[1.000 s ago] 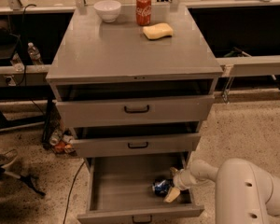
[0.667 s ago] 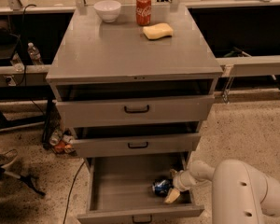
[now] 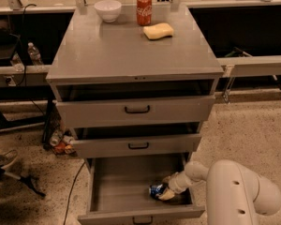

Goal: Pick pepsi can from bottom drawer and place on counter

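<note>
Three things sit at the back of the counter (image 3: 131,55), a bowl (image 3: 107,10), a red can (image 3: 144,9) and a sponge (image 3: 158,31), while your gripper (image 3: 165,194) is at the pepsi can (image 3: 155,190) inside the open bottom drawer (image 3: 117,186), and whether it grips you cannot tell.

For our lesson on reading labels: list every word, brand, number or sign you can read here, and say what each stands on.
The red can on the counter: white script, too blurred to read.
The pepsi can in the bottom drawer, right by the gripper: no words legible.
No other text can be read.
</note>
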### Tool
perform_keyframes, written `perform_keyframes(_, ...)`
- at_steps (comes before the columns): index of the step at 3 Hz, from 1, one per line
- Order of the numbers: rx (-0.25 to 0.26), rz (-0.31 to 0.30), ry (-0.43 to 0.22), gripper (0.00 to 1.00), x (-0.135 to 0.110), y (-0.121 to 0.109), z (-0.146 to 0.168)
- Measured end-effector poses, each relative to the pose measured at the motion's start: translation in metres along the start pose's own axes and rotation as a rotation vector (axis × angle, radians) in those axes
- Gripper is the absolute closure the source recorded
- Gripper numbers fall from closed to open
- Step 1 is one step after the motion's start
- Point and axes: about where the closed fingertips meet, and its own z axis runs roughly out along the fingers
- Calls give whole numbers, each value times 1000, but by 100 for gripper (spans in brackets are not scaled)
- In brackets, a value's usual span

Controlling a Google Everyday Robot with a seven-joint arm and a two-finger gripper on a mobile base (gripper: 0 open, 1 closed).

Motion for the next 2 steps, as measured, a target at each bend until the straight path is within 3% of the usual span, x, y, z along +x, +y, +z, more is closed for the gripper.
perform_keyframes(1,-10,-13,-15,69,-9,3,-1)
perform_keyframes(2,8,-46,-58,94,-26,9,-29)
